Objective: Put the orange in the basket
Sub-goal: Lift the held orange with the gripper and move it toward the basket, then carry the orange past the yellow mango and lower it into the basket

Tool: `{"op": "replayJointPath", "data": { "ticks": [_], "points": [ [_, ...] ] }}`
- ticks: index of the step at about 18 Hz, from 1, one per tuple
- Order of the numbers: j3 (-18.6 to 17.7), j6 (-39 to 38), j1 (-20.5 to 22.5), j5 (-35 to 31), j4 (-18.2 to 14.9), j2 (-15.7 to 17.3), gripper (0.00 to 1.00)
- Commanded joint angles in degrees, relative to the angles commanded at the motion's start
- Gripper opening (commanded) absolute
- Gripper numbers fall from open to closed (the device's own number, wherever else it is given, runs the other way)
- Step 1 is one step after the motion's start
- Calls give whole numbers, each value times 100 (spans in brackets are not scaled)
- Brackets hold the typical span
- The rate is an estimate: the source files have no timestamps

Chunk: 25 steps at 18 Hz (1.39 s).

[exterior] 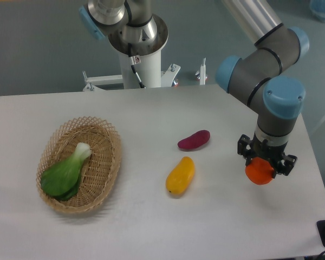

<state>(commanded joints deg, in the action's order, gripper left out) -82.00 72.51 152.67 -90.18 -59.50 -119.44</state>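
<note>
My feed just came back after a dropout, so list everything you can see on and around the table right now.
orange: 1, bright orange-red, right side of table, between the gripper's fingers
basket: 1, tan wicker, left side of table
leafy green vegetable: 1, green with white stem, lying in the basket
yellow-orange fruit: 1, elongated, centre of table
purple-red vegetable: 1, oblong, just behind the yellow-orange fruit
table: 1, white
arm: 1, grey with blue caps, reaching from upper right
gripper: 1, black, closed around the orange
</note>
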Motion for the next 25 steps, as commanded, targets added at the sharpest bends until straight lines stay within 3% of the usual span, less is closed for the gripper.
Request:
{"op": "replayJointPath", "data": {
  "ticks": [10,23,25],
  "points": [
    [-53,-430,-298,0,-9,70,77],
    [-264,-1862,-1282,44,9,149,77],
    [-430,-2021,-1458,26,44,202,77]
  ]
}}
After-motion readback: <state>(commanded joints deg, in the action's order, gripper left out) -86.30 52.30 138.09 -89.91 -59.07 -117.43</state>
